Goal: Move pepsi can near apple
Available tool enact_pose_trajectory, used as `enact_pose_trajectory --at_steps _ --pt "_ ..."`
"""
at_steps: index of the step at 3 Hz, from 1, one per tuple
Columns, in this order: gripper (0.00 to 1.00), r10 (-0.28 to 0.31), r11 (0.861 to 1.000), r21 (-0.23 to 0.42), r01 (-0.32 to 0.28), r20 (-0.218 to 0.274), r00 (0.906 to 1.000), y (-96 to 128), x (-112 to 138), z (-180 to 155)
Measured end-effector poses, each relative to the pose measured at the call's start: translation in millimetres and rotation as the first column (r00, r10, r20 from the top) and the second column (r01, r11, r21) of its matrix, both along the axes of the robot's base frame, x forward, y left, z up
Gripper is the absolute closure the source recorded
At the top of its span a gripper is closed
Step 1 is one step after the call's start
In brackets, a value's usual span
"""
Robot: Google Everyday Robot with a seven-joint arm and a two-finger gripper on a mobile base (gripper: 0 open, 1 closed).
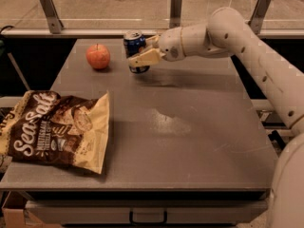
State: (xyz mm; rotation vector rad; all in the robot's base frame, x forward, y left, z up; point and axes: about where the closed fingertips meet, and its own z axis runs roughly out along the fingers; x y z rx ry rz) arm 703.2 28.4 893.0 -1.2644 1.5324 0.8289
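Note:
The pepsi can [133, 42], dark blue with a silver top, stands upright at the far middle of the grey table [190, 141]. My gripper [141, 52] is shut on the can, with one cream finger [146, 57] across its front. The can's bottom is at or just above the table surface. The apple [98, 56], round and orange-red, sits on the table a short way to the left of the can, with a small gap between them. My white arm [247, 42] reaches in from the right.
A brown Sea Salt chip bag [57, 129] lies flat at the table's left front. A railing with metal posts [176, 6] runs behind the table's far edge. A drawer handle [148, 217] shows under the front edge.

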Motion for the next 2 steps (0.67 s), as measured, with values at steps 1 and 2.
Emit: enact_pose_trajectory --at_steps 1,2 --pt "0.82 -0.014 1.0 0.008 0.014 0.017 0.9998 22 16 -6" --pt "0.59 -0.023 0.999 0.031 0.022 0.023 0.9995 41 29 -8"
